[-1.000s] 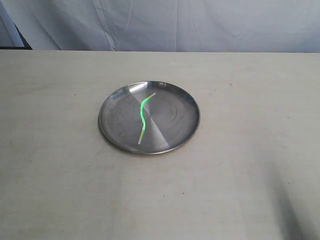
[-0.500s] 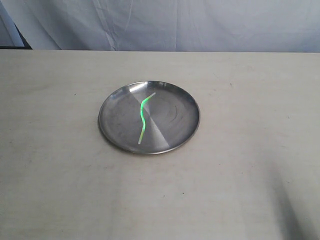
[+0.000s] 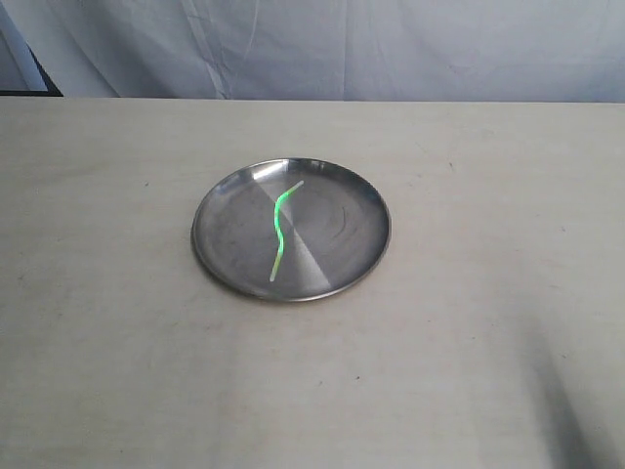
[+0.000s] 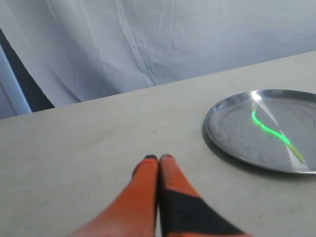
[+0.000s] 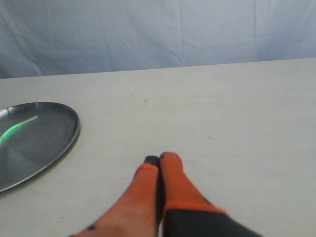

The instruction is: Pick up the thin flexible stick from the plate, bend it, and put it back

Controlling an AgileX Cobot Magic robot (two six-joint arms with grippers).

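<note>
Evidently the stick (image 3: 279,231) lies wavy across the plate (image 3: 347,244): light, springy, probably slippery; an end seems best to pinch. The left gripper (image 4: 158,158) and right gripper (image 5: 159,158) are closed, empty.

Wavy glowing-green stick (image 3: 280,229) flat across the shiny steel plate (image 3: 225,234)

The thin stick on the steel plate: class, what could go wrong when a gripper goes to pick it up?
The stick lies flat and thin on the shiny plate, so a grasp may miss it or nudge the plate.
The left gripper and right gripper are shut; they must open first.
</note>
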